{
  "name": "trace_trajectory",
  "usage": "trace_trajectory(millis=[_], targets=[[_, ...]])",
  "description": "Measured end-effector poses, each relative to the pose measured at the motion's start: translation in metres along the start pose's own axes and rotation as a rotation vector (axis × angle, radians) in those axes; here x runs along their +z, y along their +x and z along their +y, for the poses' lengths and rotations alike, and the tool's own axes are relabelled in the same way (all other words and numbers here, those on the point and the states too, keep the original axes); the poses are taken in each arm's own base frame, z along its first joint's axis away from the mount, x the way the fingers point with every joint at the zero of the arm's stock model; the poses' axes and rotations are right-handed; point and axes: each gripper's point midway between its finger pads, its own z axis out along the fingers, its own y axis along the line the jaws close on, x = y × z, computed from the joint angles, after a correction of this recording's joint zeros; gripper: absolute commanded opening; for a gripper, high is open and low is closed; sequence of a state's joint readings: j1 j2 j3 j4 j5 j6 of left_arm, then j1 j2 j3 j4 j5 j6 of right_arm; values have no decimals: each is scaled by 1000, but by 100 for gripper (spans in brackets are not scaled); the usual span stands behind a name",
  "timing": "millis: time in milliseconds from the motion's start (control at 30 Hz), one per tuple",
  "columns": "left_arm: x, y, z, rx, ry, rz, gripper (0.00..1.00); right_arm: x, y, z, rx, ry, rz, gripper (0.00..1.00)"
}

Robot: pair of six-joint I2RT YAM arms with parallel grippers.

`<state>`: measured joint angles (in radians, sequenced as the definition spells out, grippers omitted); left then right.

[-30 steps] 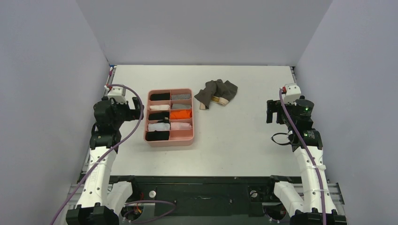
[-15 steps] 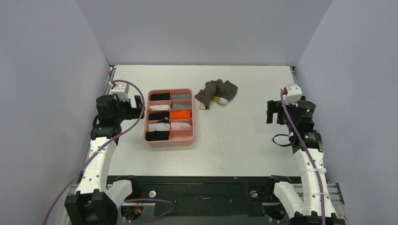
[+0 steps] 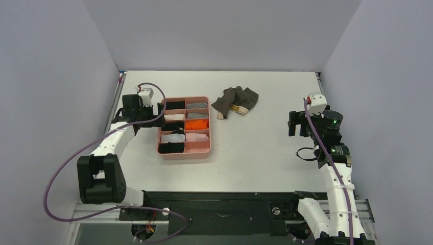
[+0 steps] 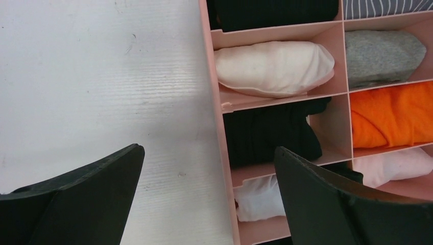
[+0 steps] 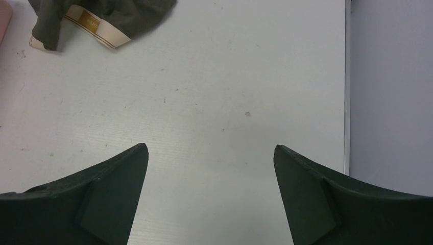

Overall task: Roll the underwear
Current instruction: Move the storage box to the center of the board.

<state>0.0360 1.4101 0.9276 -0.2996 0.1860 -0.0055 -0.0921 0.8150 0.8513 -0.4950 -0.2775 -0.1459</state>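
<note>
The underwear lies crumpled on the white table, behind and to the right of the pink tray. It is dark grey-brown cloth with a beige waistband. The right wrist view catches it at the top left, underwear, far ahead of the fingers. My left gripper hangs open over the tray's left wall; in its wrist view the left gripper straddles that pink wall with nothing between the fingers. My right gripper stands open over bare table at the right, well apart from the garment, and the right gripper is empty.
The tray holds several small rolled cloths in compartments: black, white, orange, grey, pale pink and a grey striped one. The table's right edge runs close beside the right gripper. Grey walls enclose the table on three sides.
The left arm has come down and slightly to the right, bringing its open gripper to the tray's left wall. The right arm has barely shifted.
</note>
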Motion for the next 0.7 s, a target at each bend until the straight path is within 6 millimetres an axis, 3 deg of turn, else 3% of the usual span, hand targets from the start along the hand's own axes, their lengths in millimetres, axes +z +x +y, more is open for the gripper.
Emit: trace_trajectory(millis=[367,567,700], targets=[[39,-18,4,-60,-12,40,71,1,0,3,-3,-17,-1,88],[67,-12,9,-87,-20,98,49,1,0,3,-10,-22,-1,88],[81,-11,10,-111,-20,128,28,4,2,5,-12,-33,11,88]])
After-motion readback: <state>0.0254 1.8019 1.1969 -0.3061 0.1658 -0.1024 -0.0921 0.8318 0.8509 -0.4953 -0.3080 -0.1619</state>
